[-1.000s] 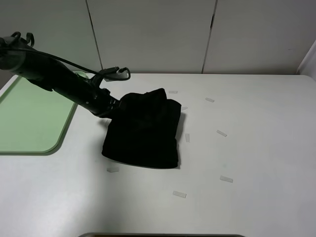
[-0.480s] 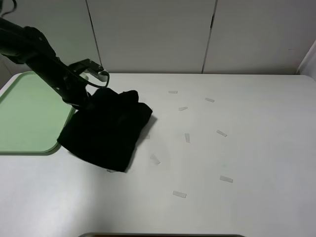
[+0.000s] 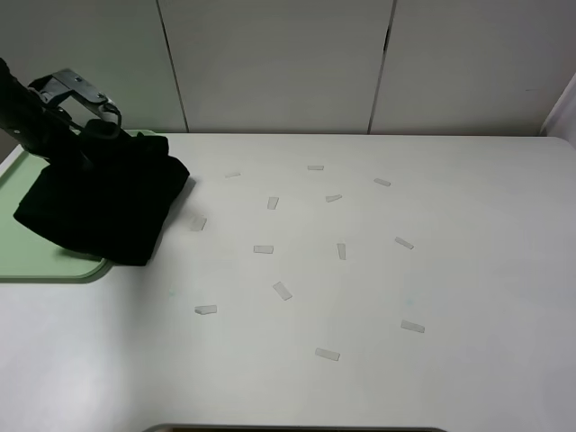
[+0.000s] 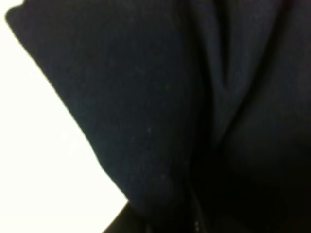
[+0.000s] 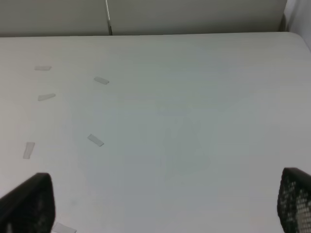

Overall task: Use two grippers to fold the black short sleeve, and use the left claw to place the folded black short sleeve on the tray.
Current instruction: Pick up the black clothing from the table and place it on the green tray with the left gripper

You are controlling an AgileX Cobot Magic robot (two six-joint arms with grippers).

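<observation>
1. Exterior high view: surface [image 3: 378, 297] is carrying scattered tape scraps [image 3: 283, 290].
2. Tray [image 3: 54, 268] is sitting at its left edge.
3. Black short sleeve [image 3: 99, 205], folded, is hanging mostly over the tray.
4. Left claw [image 3: 90, 135] fingers are pinching it for placement.
5. Right gripper [image 5: 160, 213] fingers are standing wide, idle.

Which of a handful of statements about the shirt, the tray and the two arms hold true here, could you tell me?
1. The black short sleeve lies spread flat mid-table. False: it is bundled at the left, over the tray.
2. The left claw grips the shirt. True.
3. The right gripper holds the shirt. False: its jaws stand open over bare table.
4. Pale tape strips dot the table. True.
</observation>
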